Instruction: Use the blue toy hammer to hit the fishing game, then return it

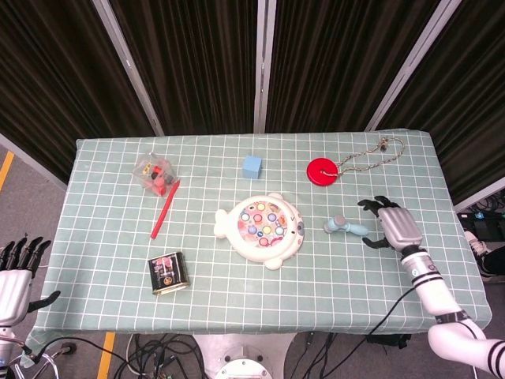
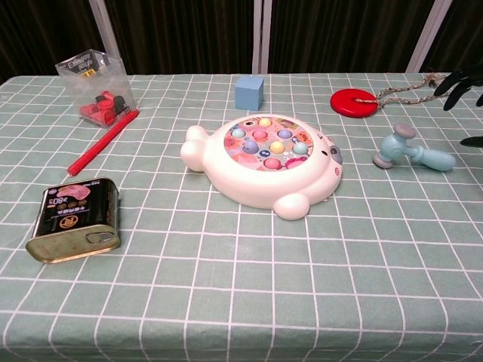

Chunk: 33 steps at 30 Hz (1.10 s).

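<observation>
Two hands are in my head view, and neither holds anything. Far left, my left hand (image 1: 16, 272) hangs off the table's near-left corner with its fingers spread apart. On the checked cloth (image 1: 95, 237) I see a clear box of red bits (image 1: 153, 173) at the back left, a red pen (image 1: 165, 209) slanting down from it, and a tin can (image 1: 168, 272) lying on its side nearer me. A blue cube (image 1: 252, 166) sits behind the fishing game (image 1: 261, 229), which lies flat near the middle. To its right lies the blue toy hammer (image 1: 346, 227), head toward the game, handle pointing right; behind it is a red disc (image 1: 322, 171) on a cord. My right hand (image 1: 392, 224) hovers just beside the handle's end, fingers apart, not touching it as far as I can tell.
</observation>
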Each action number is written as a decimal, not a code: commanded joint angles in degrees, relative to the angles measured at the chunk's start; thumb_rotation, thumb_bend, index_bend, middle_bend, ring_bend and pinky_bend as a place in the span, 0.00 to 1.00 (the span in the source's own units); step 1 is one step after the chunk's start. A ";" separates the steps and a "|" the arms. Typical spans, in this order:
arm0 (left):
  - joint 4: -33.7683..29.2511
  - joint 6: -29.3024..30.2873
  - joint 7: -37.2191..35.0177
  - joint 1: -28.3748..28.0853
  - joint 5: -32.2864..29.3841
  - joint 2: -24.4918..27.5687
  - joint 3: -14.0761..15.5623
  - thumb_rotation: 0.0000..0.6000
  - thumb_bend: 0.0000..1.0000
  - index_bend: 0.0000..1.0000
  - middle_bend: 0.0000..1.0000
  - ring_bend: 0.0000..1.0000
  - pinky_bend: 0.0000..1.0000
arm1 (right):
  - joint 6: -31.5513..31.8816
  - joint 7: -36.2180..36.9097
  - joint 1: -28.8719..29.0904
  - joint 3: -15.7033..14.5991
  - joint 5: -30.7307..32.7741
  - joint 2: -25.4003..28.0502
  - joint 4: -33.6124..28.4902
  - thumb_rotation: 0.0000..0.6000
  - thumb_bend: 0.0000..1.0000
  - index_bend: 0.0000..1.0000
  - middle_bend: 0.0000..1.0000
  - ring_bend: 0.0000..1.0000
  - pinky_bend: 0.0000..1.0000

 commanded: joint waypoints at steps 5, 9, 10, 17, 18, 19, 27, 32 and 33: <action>0.75 -0.35 -0.42 -0.18 -0.19 -0.33 0.00 1.00 0.06 0.11 0.08 0.00 0.00 | -7.05 -1.63 4.37 0.13 4.69 -5.60 7.03 1.00 0.17 0.28 0.32 0.13 0.26; 1.00 -0.57 -0.50 -0.34 -0.15 -0.49 0.04 1.00 0.06 0.12 0.08 0.00 0.00 | -9.73 -2.59 6.31 -0.21 6.23 -7.88 10.34 1.00 0.21 0.32 0.34 0.15 0.27; 1.03 -0.55 -0.50 -0.33 -0.15 -0.50 0.06 1.00 0.06 0.12 0.08 0.00 0.00 | -10.05 -2.84 6.65 -0.29 6.50 -8.41 11.03 1.00 0.22 0.33 0.34 0.15 0.27; 1.39 -0.25 -0.84 -0.10 -0.43 -0.51 0.03 1.00 0.06 0.11 0.08 0.00 0.00 | -10.92 -3.19 8.04 -0.65 7.26 -10.78 13.40 1.00 0.26 0.35 0.37 0.19 0.29; 1.47 -0.24 -0.88 -0.08 -0.45 -0.54 0.04 1.00 0.06 0.11 0.08 0.00 0.00 | -10.95 -3.21 8.15 -0.70 7.22 -10.86 13.45 1.00 0.27 0.36 0.38 0.20 0.29; 1.53 -0.25 -0.95 -0.06 -0.48 -0.56 0.05 1.00 0.06 0.11 0.08 0.00 0.00 | -11.00 -3.25 8.27 -0.74 7.22 -10.90 13.48 1.00 0.27 0.36 0.39 0.20 0.30; 2.11 -0.25 -1.42 -0.02 -0.48 -0.87 0.12 1.00 0.06 0.12 0.08 0.00 0.00 | -10.54 -3.50 8.44 -1.30 7.41 -10.91 12.97 1.00 0.29 0.38 0.43 0.24 0.32; 2.47 -0.25 -1.69 0.04 -0.55 -1.01 0.17 1.00 0.06 0.11 0.08 0.00 0.00 | -10.68 -3.89 8.82 -1.56 7.74 -11.25 13.28 1.00 0.32 0.40 0.44 0.26 0.32; 2.52 -0.22 -1.76 0.06 -0.56 -1.02 0.16 1.00 0.06 0.11 0.08 0.00 0.00 | -10.67 -3.97 8.88 -1.60 7.79 -11.34 13.37 1.00 0.33 0.40 0.45 0.26 0.32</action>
